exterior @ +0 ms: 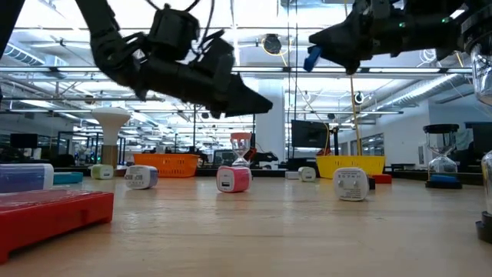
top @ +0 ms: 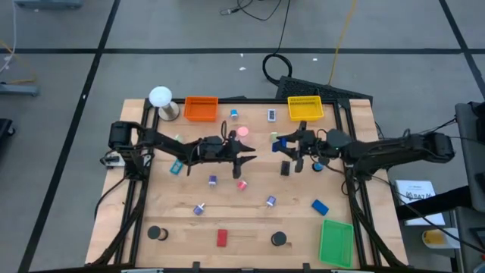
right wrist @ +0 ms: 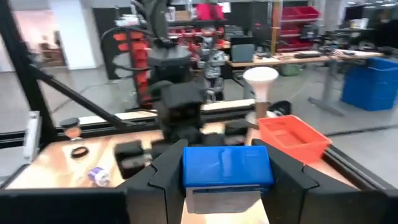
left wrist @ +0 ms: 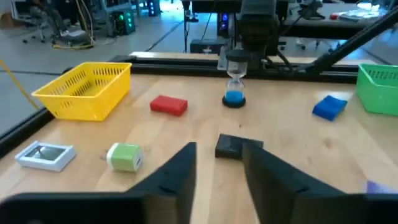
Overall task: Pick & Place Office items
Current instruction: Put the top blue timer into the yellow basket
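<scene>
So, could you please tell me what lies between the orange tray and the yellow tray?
In the high view, two small pieces lie between the orange tray and the yellow tray: a bluish piece nearer orange, a white-and-blue piece nearer yellow.

High view: overhead, looking straight down; the whole table (top: 250,220) sits in the lower two thirds of frame, floor around it.

Low view: at tabletop height, level across the boards into the room; orange tray (exterior: 167,164) and yellow tray (exterior: 350,164) sit far back at mid-frame, both arms enter from the top.

Left wrist view: close, forward over the table toward the yellow tray (left wrist: 87,90) at upper left.

Right wrist view: close, facing the orange tray (right wrist: 292,137) at centre right.
</scene>
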Controlling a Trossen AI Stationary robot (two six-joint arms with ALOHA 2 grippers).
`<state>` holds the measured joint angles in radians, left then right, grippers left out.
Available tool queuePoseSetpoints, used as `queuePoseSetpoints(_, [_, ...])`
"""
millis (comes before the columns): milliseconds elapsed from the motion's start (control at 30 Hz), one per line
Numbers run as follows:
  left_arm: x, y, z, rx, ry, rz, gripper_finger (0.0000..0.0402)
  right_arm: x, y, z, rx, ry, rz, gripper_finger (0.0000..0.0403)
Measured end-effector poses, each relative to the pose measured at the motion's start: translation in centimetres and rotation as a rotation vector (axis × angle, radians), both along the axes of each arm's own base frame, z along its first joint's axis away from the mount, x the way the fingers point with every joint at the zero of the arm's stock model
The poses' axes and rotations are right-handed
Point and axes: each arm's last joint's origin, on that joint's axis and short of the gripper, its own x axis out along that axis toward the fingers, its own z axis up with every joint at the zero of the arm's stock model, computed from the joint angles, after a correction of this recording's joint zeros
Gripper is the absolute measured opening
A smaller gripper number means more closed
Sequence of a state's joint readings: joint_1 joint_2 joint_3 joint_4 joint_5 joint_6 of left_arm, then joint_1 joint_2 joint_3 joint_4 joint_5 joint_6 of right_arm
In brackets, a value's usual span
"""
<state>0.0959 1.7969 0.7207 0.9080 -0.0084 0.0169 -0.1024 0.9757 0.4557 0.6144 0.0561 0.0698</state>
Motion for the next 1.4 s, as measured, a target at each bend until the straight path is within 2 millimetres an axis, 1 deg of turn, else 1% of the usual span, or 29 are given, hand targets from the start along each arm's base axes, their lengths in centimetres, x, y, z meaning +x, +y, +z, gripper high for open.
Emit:
queuePoseSetpoints(133, [-1.6,0.6,-0.4,-0.060,-0.112,0.031,0.0058,-0.8,-0.1,0.3,0.003,0.021,-0.075,0.0147])
queuePoseSetpoints(233, [-1.9,1.5,-0.3,-0.152,-0.138,0.026,0.0024,-1.1,-0.3,0.1,0.004,0.050,-0.128,0.0147])
queuePoseSetpoints(300, [-2.0,2.0,0.0,-0.188,-0.139,-0.014,0.0007,-1.0,-0.5,0.1,0.006,0.091,-0.173,0.0147])
queuePoseSetpoints(367, [-2.1,2.2,0.1,-0.159,-0.143,-0.056,0.0004,-0.9,-0.9,0.5,0.020,0.131,-0.223,0.0147])
queuePoseSetpoints(500, [-2.9,2.1,0.0,-0.070,-0.186,-0.072,0.0003,-0.6,-1.5,2.2,0.054,0.202,-0.300,0.0147])
queuePoseSetpoints(633, [-3.3,2.0,-0.3,-0.030,-0.191,-0.068,0.0011,-0.2,-2.2,4.6,0.063,0.245,-0.339,0.0147])
queuePoseSetpoints(800, [-3.3,2.2,-0.4,0.001,-0.178,-0.020,0.0018,0.5,-3.9,7.0,0.089,0.307,-0.419,0.0147])
queuePoseSetpoints(900, [-3.3,2.2,-0.4,-0.038,-0.182,-0.012,0.0013,0.9,-5.1,8.5,0.134,0.369,-0.513,0.0147])
queuePoseSetpoints(1000, [-3.3,2.2,-0.4,-0.056,-0.183,-0.010,0.0005,1.3,-6.7,9.7,0.216,0.450,-0.588,0.0147])
queuePoseSetpoints(1133, [-3.3,2.2,-0.3,-0.055,-0.187,-0.010,0.0005,1.5,-9.1,10.5,0.324,0.572,-0.674,0.0147])
queuePoseSetpoints(1267, [-3.3,2.2,-0.3,-0.055,-0.187,-0.010,0.0022,1.3,-12.3,9.8,0.456,0.677,-0.729,0.0147])
queuePoseSetpoints(1400, [-3.3,2.2,-0.3,-0.055,-0.189,-0.010,0.0032,0.7,-16.3,7.5,0.603,0.746,-0.738,0.0147])
